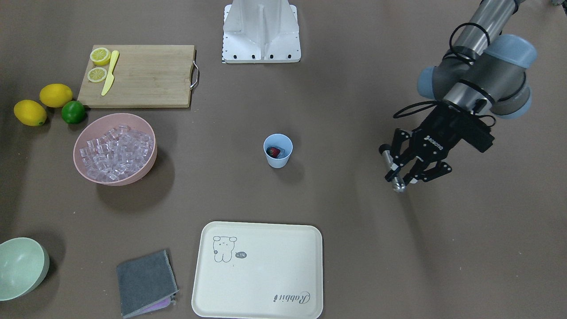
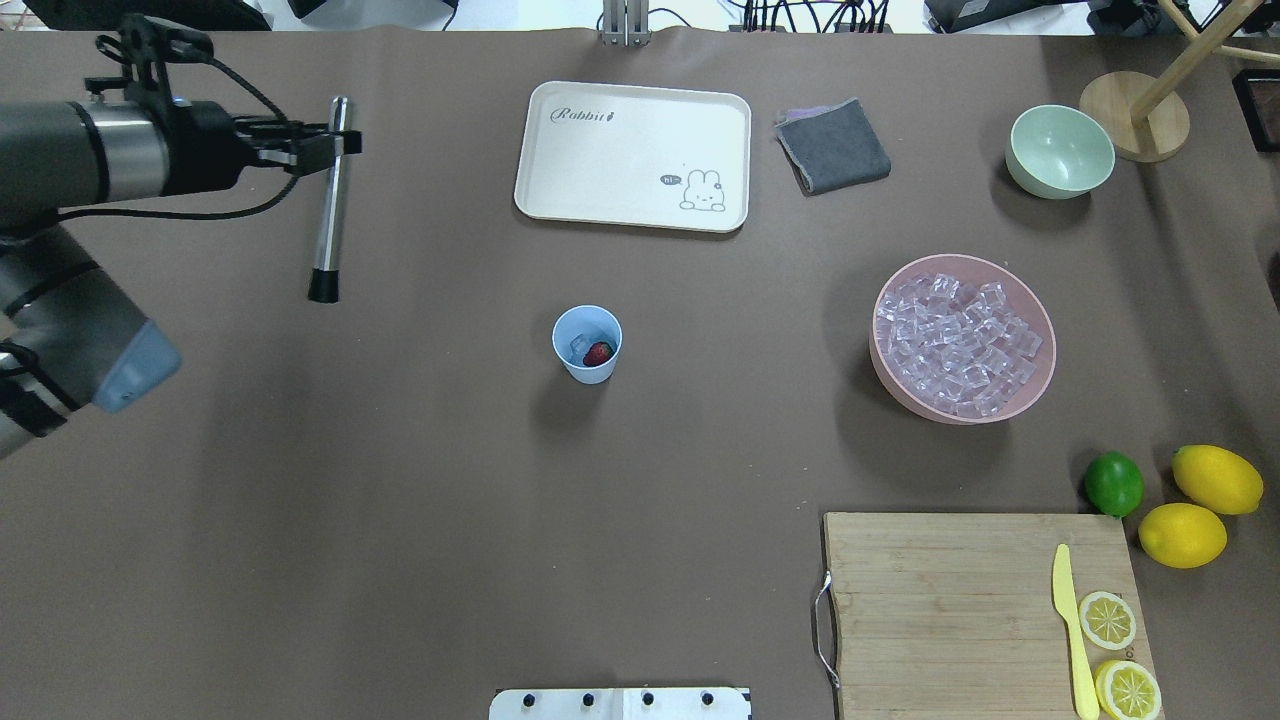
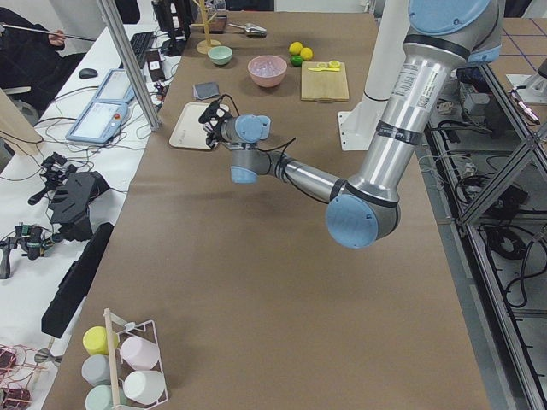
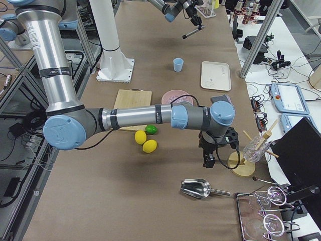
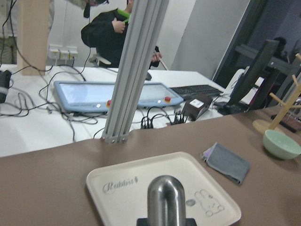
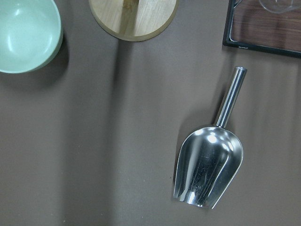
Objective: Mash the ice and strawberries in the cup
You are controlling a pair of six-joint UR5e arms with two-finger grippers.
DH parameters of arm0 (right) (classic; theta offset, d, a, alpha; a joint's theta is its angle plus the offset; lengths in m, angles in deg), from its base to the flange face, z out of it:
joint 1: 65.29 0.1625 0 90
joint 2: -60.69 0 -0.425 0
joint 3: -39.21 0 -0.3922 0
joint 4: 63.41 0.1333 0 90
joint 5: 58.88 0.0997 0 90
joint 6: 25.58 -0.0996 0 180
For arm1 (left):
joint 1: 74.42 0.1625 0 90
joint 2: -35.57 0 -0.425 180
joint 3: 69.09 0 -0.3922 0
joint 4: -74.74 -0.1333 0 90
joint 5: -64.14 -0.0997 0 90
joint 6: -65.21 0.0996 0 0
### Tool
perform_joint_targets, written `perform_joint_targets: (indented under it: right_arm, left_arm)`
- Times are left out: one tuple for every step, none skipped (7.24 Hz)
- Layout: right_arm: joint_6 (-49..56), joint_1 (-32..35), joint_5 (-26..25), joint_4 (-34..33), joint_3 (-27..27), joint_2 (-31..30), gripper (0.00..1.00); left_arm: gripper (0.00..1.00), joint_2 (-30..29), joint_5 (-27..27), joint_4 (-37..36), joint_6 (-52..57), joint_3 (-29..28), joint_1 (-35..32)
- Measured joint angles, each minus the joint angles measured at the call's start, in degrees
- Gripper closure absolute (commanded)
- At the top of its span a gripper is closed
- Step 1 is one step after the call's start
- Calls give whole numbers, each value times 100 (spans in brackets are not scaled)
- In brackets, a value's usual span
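Observation:
The light-blue cup (image 2: 590,372) stands at mid-table, also in the front view (image 1: 278,162). Inside it lie a red strawberry (image 2: 598,353) and a clear ice cube (image 2: 578,345). More ice (image 2: 958,335) fills the pink bowl (image 2: 1040,385). My left gripper (image 2: 335,140) is shut on a steel muddler (image 2: 328,215) with a black tip and holds it above the table, well to the cup's left. Its rounded end shows at the bottom of the left wrist view (image 5: 165,200). My right gripper (image 4: 213,153) hangs over the table's far right end; it is open.
A cream tray (image 2: 560,190), a grey cloth (image 2: 832,145) and a pale-green bowl (image 2: 1060,150) lie along the far side. A cutting board (image 2: 940,600) holds lemon slices and a yellow knife. Two lemons and a lime (image 2: 1113,483) lie beside it. A metal scoop (image 6: 209,165) lies under my right wrist.

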Motion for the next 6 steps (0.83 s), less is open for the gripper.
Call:
perform_joint_targets:
  right_arm:
    - [5,0,3,0,-1,0,1]
    - [7,0,7,0,-1,-4,1]
    - [10,0,13,0,-1,-5,1]
    - [10,0,23,0,8,-5,1]
    - [6,0,35,0,24,-7,1]
    - [4,0,77,0,42,-11,1]
  left_arm:
    - [100,438,700,-325,31,-21,-344]
    - [100,801,1228,-539,66,-128,-653]
    - [100,1038,1551,-753,203,-362,-867]
    - [100,1146,1700,-1091,589,-632,-984]
    - [100,1202,1712,-1465,1129,-877,-1060]
    - [100,1221,1673,-1800,1516,-1078,-1141]
